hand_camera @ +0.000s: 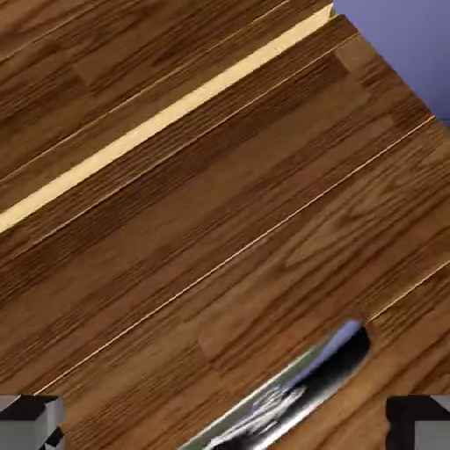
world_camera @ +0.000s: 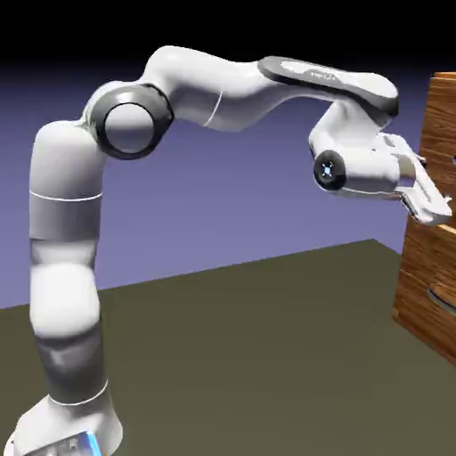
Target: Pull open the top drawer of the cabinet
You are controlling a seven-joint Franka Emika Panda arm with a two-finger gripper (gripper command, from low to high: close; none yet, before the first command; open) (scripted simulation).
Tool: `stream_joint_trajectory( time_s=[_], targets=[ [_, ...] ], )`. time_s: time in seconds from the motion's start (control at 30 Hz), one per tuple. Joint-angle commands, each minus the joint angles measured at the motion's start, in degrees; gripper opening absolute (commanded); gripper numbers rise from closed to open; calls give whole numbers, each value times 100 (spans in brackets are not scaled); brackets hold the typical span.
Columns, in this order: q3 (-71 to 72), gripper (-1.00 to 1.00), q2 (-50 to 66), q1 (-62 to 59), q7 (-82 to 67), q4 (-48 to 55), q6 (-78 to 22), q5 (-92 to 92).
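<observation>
Gripper [world_camera: 426, 183] fully open, empty, at cabinet [world_camera: 438, 258] front. Top drawer [hand_camera: 228, 228] likely rigid, sliding with some drag; grab its slick silver handle [hand_camera: 294, 395], jaws straddling the bar.

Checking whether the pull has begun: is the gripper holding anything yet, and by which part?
Nothing is held. The gripper is open in front of the top drawer, with the silver handle between its fingertips but not clamped.

Even, soft rendered light; mild blur.
</observation>
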Motion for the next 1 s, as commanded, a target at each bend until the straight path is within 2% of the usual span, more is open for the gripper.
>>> stream_joint_trajectory(
  time_s=[0.0, 0.3, 0.37, 0.63, 0.67, 0.97],
  targets=[
    [-8, 0, 84, -4, 189, 121, -17, 250],
    [-82, 0, 835, -42, 1890, 1209, -169, 2492],
    [-84, 0, 849, -42, 1923, 1231, -172, 2535],
    [91, 0, 1962, -110, 2486, 2877, 359, 2013],
    [91, -100, 1963, -110, 2486, 2877, 359, 2013],
    [-72, -100, 839, -53, 1913, 1216, -175, 2540]
  ],
)
